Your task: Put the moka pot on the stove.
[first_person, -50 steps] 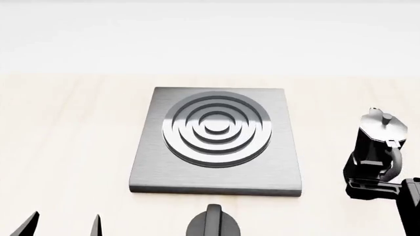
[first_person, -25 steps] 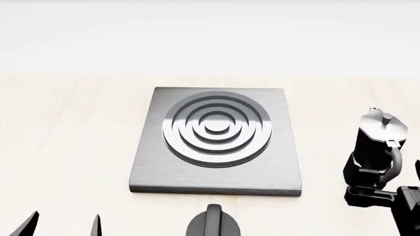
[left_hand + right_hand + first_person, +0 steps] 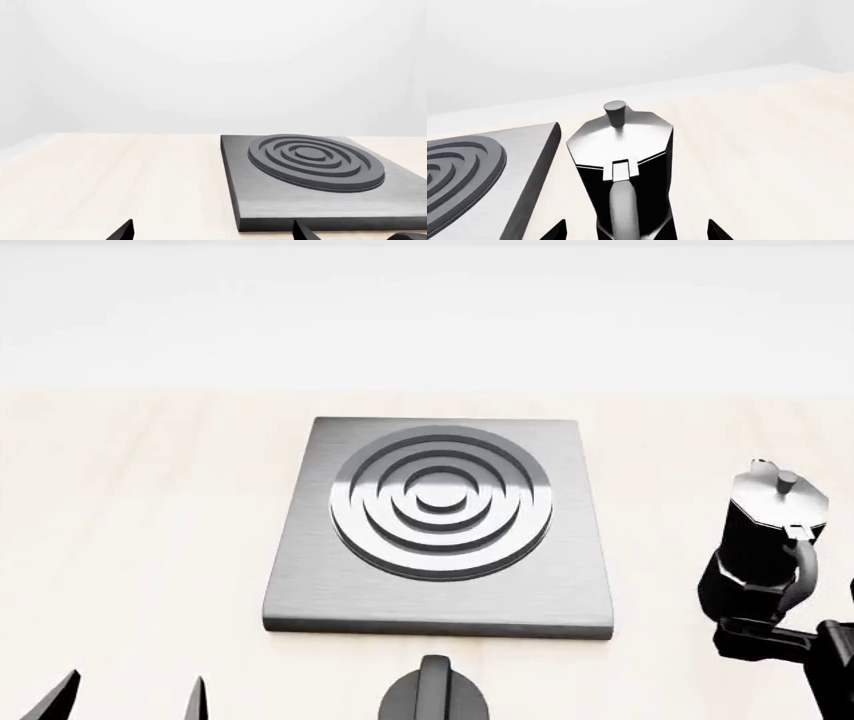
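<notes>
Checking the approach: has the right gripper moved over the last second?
Yes. In the head view the right gripper has dropped slightly, still close to the moka pot, which stayed put.

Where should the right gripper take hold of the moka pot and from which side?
Grip the moka pot across its faceted body, coming from the handle side, probably. It stands upright off the stove, handle toward the right gripper, whose open fingers already flank it.

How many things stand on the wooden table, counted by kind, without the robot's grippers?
Black faceted moka pot with silver lid: 1
Flat square grey metal stove plate with dark rings: 1
Short black round knob: 1
Total: 3
</notes>
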{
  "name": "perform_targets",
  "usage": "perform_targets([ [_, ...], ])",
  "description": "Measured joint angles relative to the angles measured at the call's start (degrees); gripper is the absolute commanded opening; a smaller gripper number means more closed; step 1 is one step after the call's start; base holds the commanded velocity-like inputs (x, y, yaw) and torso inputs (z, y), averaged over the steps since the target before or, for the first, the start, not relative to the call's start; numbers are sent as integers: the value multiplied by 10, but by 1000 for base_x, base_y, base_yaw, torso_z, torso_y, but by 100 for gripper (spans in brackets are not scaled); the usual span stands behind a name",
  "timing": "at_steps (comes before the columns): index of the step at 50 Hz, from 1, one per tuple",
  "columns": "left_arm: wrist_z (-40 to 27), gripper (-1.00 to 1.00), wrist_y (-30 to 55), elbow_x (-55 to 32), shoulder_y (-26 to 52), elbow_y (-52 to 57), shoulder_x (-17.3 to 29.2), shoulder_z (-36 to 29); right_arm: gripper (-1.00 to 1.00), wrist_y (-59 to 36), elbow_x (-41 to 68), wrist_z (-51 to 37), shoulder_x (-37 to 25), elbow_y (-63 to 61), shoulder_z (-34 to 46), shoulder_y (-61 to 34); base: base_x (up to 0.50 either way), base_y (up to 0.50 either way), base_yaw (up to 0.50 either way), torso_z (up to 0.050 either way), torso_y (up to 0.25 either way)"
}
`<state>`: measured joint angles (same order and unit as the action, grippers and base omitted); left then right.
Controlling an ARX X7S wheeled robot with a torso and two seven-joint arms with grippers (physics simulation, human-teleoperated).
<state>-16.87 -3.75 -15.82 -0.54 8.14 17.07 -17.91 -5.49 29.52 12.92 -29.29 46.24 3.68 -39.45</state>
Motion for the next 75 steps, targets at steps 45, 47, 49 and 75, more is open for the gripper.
perform_targets([
  [45, -7, 100, -4, -3, -1, 3, 6, -7, 100, 0, 2, 9, 0, -7, 2, -5, 0, 0, 0, 0, 0],
  [47, -7, 100, -4, -3, -1, 3, 7, -8, 100, -3, 3, 7, -1, -15, 2, -2, 0, 0, 0, 0, 0],
  [49, -7, 100, -4, -3, -1, 3, 7, -8, 100, -6, 3, 6, -2, -23, 2, 0, 0, 0, 0, 0, 0],
  [75, -12, 100, -6, -4, -1, 5, 10, -12, 100, 6, 4, 11, -1, 0, -2, -6, 0, 0, 0, 0, 0],
])
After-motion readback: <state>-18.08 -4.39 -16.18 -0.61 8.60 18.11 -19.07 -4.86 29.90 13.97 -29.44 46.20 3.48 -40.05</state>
